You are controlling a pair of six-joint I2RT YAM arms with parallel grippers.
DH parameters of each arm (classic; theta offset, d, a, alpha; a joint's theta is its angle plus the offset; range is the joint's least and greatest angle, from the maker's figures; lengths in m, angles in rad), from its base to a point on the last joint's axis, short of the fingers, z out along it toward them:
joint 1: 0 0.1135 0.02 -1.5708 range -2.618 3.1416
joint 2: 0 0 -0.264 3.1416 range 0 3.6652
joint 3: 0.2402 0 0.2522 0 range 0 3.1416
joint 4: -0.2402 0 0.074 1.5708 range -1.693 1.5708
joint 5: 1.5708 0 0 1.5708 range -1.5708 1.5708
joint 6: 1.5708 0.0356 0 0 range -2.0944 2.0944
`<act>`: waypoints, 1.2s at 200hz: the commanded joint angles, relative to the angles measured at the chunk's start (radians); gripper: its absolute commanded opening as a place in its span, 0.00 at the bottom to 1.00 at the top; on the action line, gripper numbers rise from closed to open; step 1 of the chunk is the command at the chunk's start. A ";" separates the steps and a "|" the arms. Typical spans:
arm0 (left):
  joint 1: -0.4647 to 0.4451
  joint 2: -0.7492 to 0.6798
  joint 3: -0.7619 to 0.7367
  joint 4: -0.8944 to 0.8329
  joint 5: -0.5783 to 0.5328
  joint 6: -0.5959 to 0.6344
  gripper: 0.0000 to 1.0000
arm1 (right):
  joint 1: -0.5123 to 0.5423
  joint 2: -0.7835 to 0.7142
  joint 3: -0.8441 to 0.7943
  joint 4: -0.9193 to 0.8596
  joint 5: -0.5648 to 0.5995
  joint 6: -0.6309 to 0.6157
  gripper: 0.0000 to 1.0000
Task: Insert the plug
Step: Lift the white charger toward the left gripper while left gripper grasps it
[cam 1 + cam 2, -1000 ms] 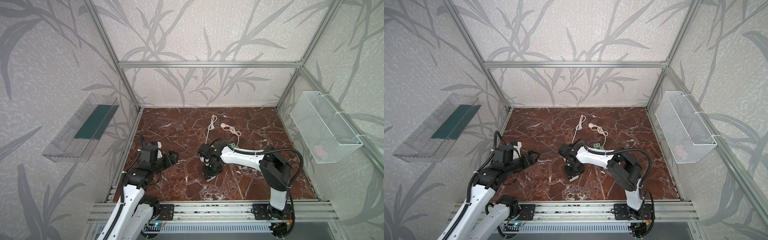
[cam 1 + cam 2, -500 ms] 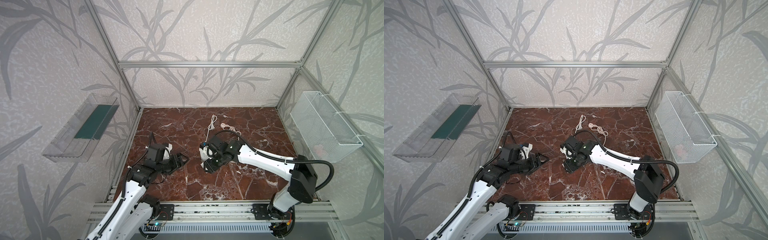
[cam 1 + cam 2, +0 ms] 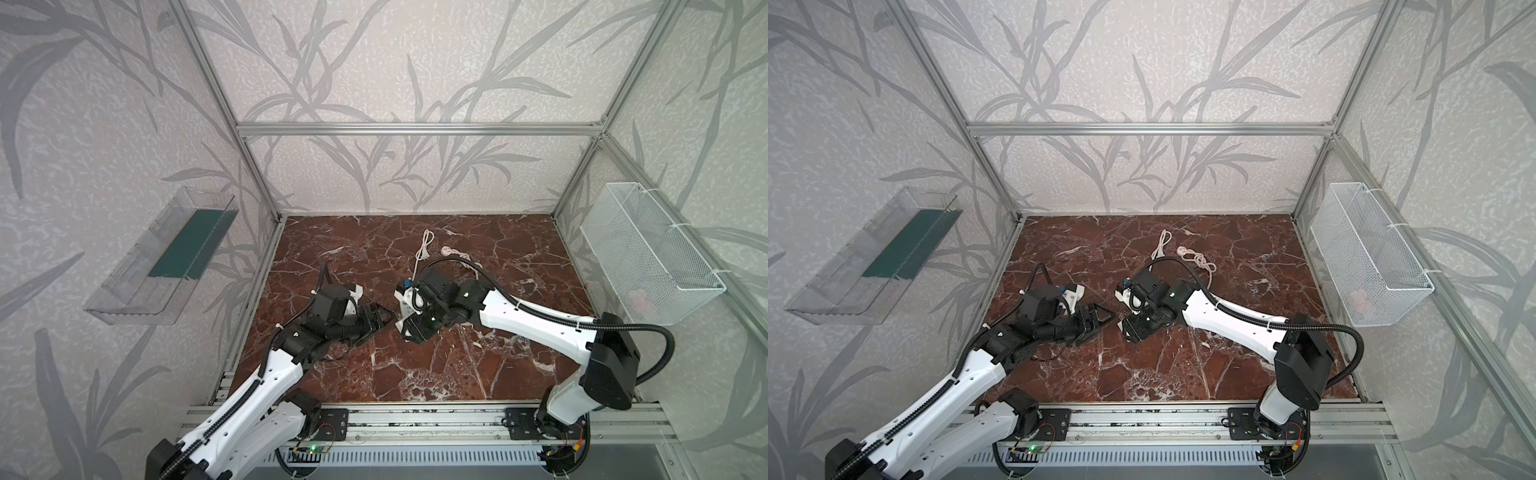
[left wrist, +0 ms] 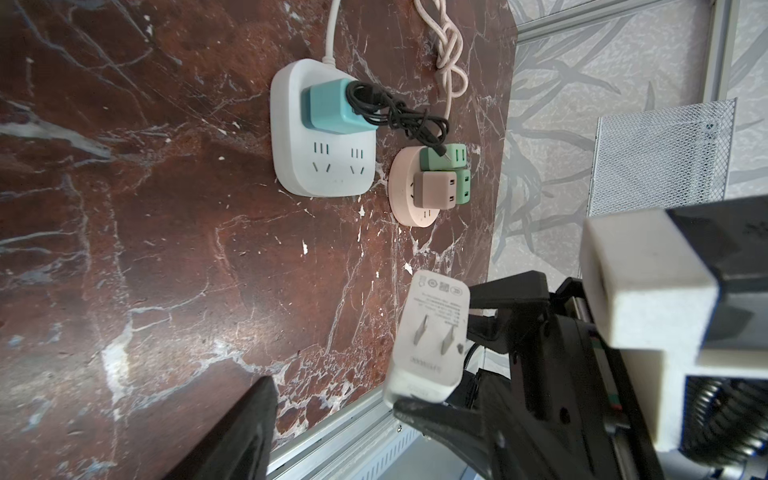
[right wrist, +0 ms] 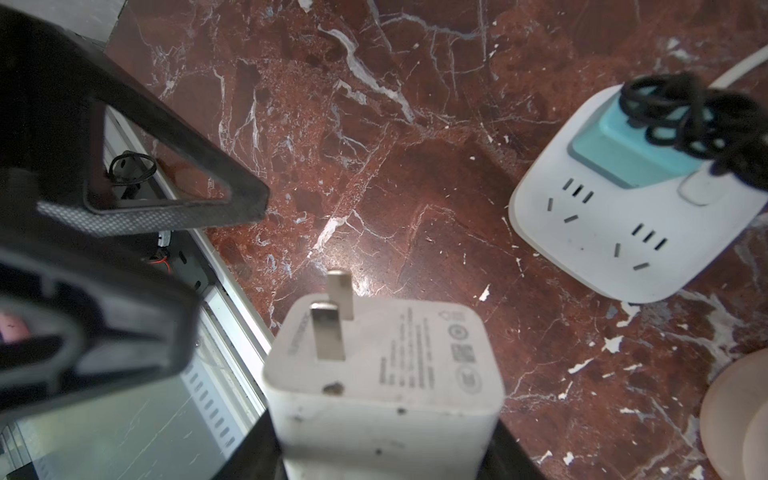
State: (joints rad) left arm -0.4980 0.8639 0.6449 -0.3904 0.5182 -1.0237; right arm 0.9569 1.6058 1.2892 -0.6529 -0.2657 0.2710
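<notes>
My right gripper [image 5: 380, 461] is shut on the white plug [image 5: 386, 365], whose two flat prongs point out ahead of it. The plug [image 4: 430, 336] hangs above the marble floor, prongs toward the left wrist camera. My left gripper [image 4: 345, 399] is open, and one finger [image 5: 174, 195] reaches in beside the plug; whether it touches I cannot tell. In both top views the two grippers [image 3: 384, 322] [image 3: 405, 328] meet tip to tip near the floor's middle. A white socket block [image 4: 322, 129] lies flat with a teal adapter [image 4: 336, 106] in it and free slots [image 5: 602, 232].
A round pink socket [image 4: 415, 191] with green and beige adapters lies beside the white block. White and pink cords [image 3: 424, 249] trail toward the back. A wire basket [image 3: 648, 257] hangs on the right wall, a clear tray [image 3: 166, 257] on the left. The front rail [image 3: 415, 415] edges the floor.
My left gripper has moved right until it meets the right gripper, its jaws narrowing a little. The right arm has stretched out and lifted the plug off the floor.
</notes>
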 commanded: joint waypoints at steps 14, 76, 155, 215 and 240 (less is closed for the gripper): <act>-0.031 0.026 -0.005 0.074 0.003 -0.021 0.74 | 0.014 -0.031 0.029 0.013 -0.040 -0.029 0.00; -0.057 0.057 -0.016 0.126 0.029 -0.031 0.65 | 0.016 -0.020 0.062 0.008 -0.056 -0.029 0.00; -0.069 0.079 -0.028 0.154 0.043 -0.032 0.47 | 0.014 0.011 0.100 0.001 -0.065 -0.029 0.00; -0.071 0.073 -0.039 0.160 0.043 -0.035 0.30 | 0.016 0.037 0.125 0.008 -0.083 -0.011 0.00; -0.071 0.068 -0.045 0.160 0.042 -0.039 0.14 | 0.016 0.039 0.130 0.020 -0.082 0.000 0.01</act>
State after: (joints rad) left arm -0.5629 0.9356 0.6147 -0.2161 0.5594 -1.0306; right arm 0.9619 1.6455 1.3674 -0.6781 -0.3454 0.2680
